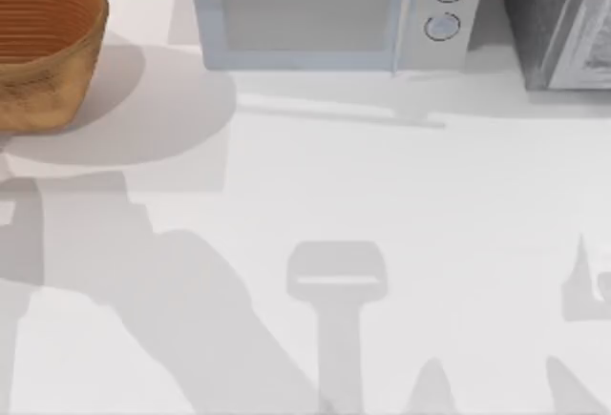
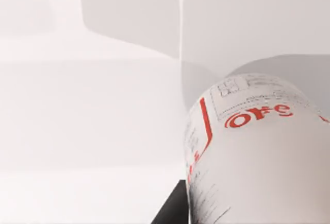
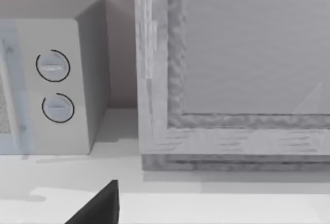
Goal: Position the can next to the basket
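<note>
The basket, round, woven and orange-brown, stands at the table's far left corner, cut off by the top view's edge. The can, white with red lettering, looms very close in the left wrist view. One dark finger of my left gripper lies against its side, and the gripper looks shut on the can. Pale table and grey shadow lie behind the can. A dark part of my right gripper shows in the right wrist view, facing the back right of the table.
A white microwave with two round knobs stands at the back middle. A grey, rough-framed box stands at the back right, close before the right wrist camera. Arm shadows cross the white table.
</note>
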Available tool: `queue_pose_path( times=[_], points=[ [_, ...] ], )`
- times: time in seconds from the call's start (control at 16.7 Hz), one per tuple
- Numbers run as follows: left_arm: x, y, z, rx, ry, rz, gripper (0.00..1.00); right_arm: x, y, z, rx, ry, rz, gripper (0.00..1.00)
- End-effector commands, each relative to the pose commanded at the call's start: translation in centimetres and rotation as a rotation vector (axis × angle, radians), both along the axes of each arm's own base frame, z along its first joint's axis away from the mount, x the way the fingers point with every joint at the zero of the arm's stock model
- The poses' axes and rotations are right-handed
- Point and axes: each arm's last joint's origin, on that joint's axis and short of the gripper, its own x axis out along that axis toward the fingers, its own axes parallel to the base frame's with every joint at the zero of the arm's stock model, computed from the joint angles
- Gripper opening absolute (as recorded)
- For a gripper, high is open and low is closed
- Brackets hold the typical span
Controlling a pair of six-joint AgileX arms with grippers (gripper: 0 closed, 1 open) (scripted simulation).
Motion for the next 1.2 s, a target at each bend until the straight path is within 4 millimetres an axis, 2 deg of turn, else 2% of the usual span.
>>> queue_pose_path(
  times=[0.72, 1.2],
  points=[
    [0.00, 0.00, 0.00, 0.000, 0.000, 0.000, 0.98, 0.00, 0.00, 0.00, 0.000, 0.000, 0.000, 1.00],
    [0.00, 0.00, 0.00, 0.000, 0.000, 0.000, 1.00, 0.00, 0.00, 0.00, 0.000, 0.000, 0.000, 1.00]
  ],
)
